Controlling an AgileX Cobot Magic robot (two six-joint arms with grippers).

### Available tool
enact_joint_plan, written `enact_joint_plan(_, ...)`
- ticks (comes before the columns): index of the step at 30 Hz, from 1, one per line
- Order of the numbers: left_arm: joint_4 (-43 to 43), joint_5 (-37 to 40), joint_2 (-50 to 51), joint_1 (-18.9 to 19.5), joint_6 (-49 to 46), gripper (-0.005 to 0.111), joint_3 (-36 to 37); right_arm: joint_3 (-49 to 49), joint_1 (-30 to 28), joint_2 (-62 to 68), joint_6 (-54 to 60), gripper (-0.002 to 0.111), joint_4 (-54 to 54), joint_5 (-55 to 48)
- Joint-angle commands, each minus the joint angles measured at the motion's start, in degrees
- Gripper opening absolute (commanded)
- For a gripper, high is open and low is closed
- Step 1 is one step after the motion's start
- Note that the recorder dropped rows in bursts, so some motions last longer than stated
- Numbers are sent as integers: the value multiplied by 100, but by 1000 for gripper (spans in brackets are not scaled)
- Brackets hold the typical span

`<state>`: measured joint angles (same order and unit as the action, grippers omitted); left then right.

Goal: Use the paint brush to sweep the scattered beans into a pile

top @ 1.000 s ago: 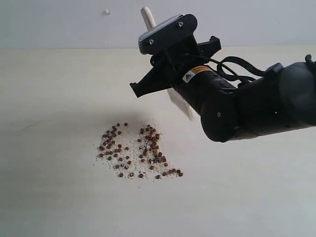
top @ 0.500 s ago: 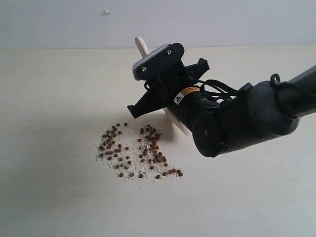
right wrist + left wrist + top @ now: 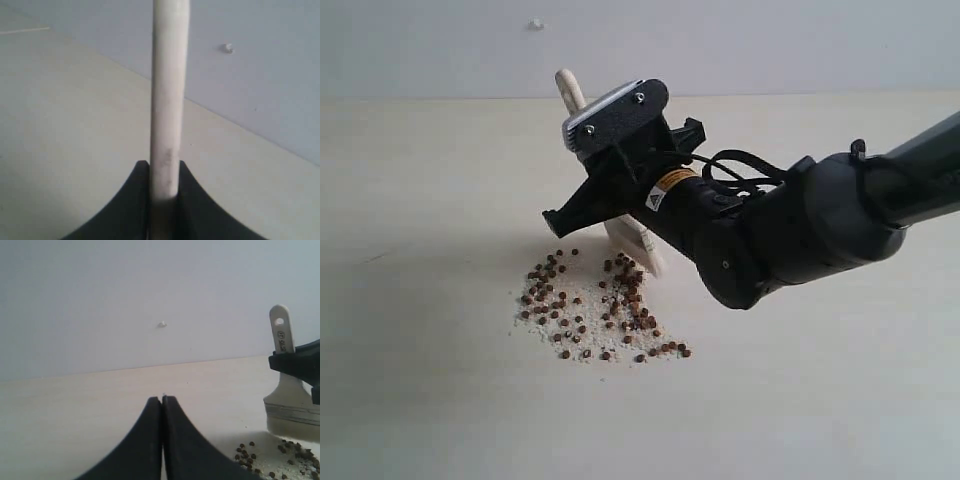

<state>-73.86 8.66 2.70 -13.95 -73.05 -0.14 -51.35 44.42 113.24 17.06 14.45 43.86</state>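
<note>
My right gripper (image 3: 164,172), grasping the paint brush (image 3: 620,232), has come down; its bristles (image 3: 642,252) now seem to touch the beans (image 3: 595,310), away from the far edge of the table (image 3: 420,180). Sweeping can begin; my left gripper (image 3: 162,401) is clenched, empty.

Pale cream tabletop (image 3: 440,400) runs right across the scene and meets a plain grey-white wall (image 3: 800,40) at the back. High on that wall sits one tiny white speck (image 3: 536,23) (too small to identify).
</note>
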Motion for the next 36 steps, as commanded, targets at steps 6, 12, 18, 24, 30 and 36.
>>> enact_joint_plan(6,-26,8,-29,-5,20,0,14,-47,-11,-906,2106,0,2511,-291)
enact_joint_plan(12,-26,8,-29,-5,20,0,14,581,478,-1316,4157,0,6212,618)
enact_joint_plan(18,-26,8,-29,-5,20,0,14,966,1661,-1061,4461,0,7721,1671)
enact_joint_plan(24,-26,8,-29,-5,20,0,14,978,2365,-566,3259,0,7801,1749)
enact_joint_plan(30,-26,8,-29,-5,20,0,14,956,2488,-498,1906,0,7184,1689)
enact_joint_plan(36,-26,8,-29,-5,20,0,14,102,2488,-251,1596,0,6803,1723)
